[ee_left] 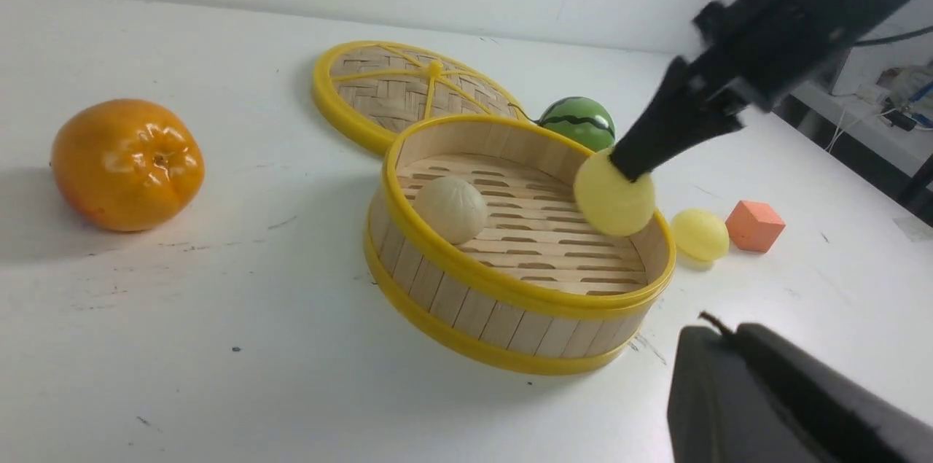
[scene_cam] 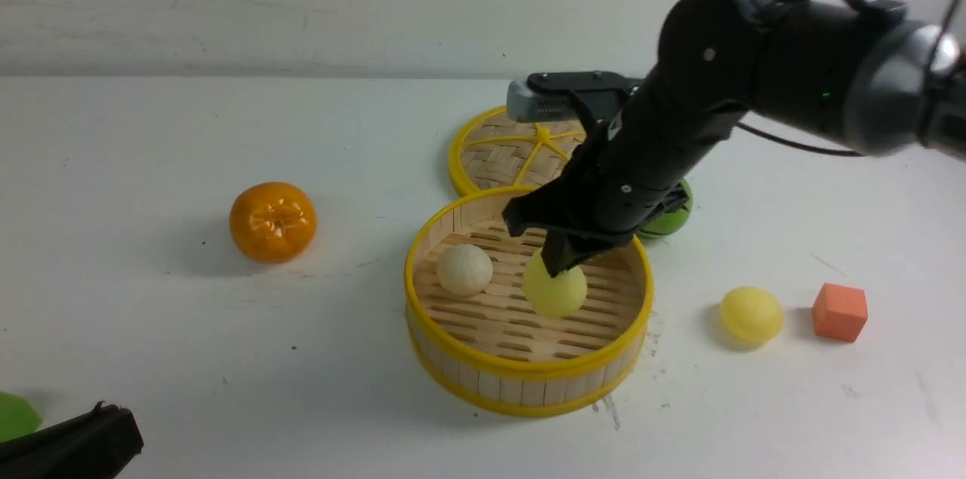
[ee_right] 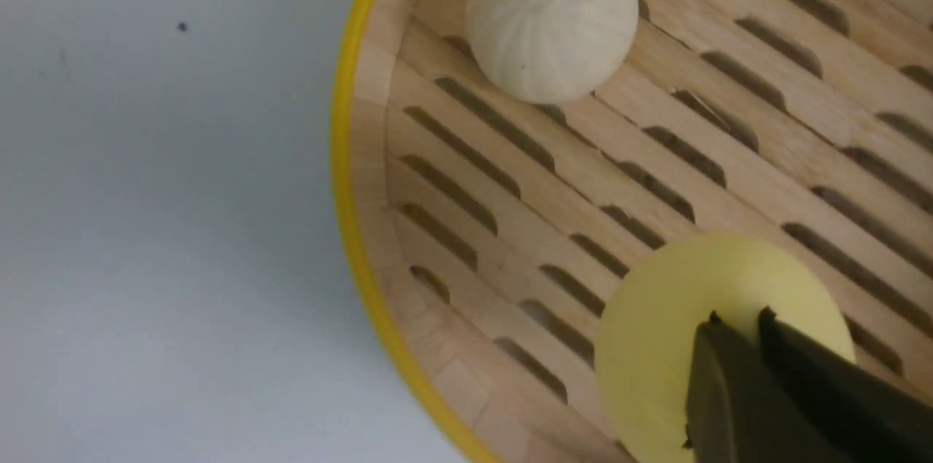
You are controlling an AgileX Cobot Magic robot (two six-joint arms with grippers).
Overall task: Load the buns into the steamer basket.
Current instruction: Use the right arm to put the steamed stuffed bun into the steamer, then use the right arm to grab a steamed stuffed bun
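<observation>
Within steamer basket rim, right hand touches yellow bun; off-white bun apart.

readable text: none | labels: none | numbers: none | signs: none

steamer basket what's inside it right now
An off-white bun lies on the slatted floor of the steamer basket, and a pale yellow bun is beside it. The right pincer covers that bun's top and some floor behind it.
</observation>
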